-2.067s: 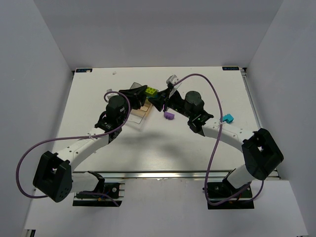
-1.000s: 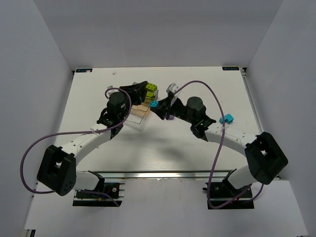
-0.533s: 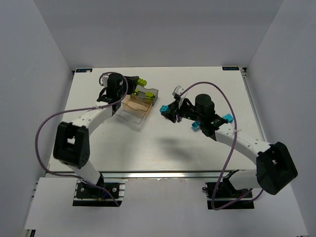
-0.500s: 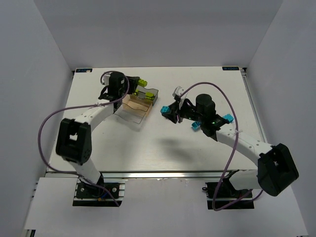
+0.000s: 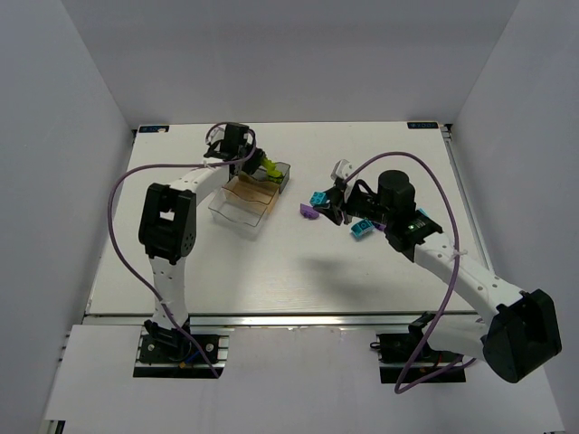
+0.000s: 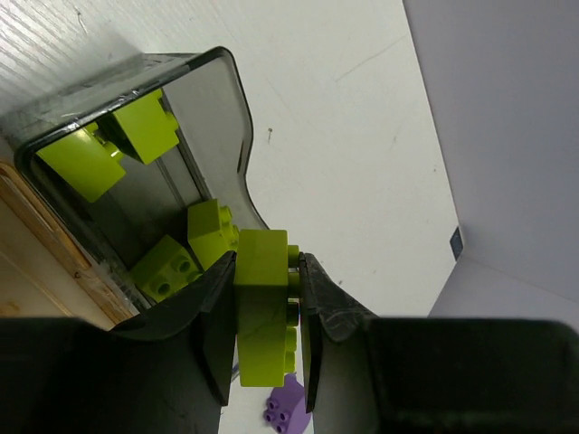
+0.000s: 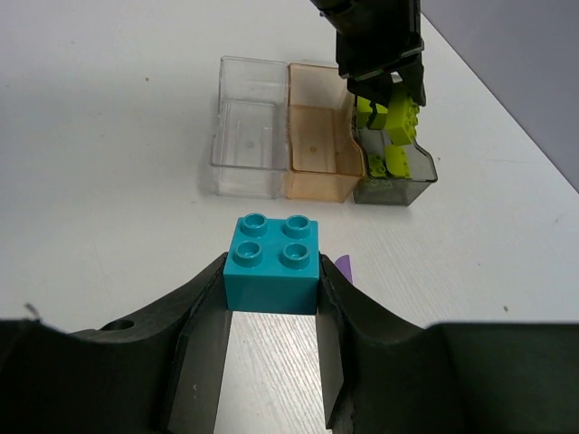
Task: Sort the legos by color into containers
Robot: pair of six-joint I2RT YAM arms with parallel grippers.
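1. The left pincer (image 6: 264, 303) is clamped on a lime green brick (image 6: 261, 267), with one finger pressed against each side of it
2. That brick hangs at the rim of the smoky grey tray (image 6: 231, 117); from the right wrist view it sits over the tray's far end, and I cannot tell whether it touches the wall
3. Four more lime green bricks (image 6: 145, 131) lie inside the smoky grey tray, two at one end and two close to the pincer's fingers
4. The three trays stand side by side, touching, in a slanted row on the bench (image 5: 271, 271): the smoky grey one at one end, the orange tray (image 7: 317, 145) in the middle and the clear tray (image 7: 244, 136) at the other end
5. The right pincer (image 7: 271, 285) is clamped on a cyan brick (image 7: 274, 253), studs up, gripped by its two flanks and held apart from the row of trays
6. A purple brick (image 5: 308, 212) lies on the bench just beside the right pincer, between it and the trays
7. A second cyan brick (image 5: 362, 228) rests on the bench close under the right arm's wrist, on the side away from the trays
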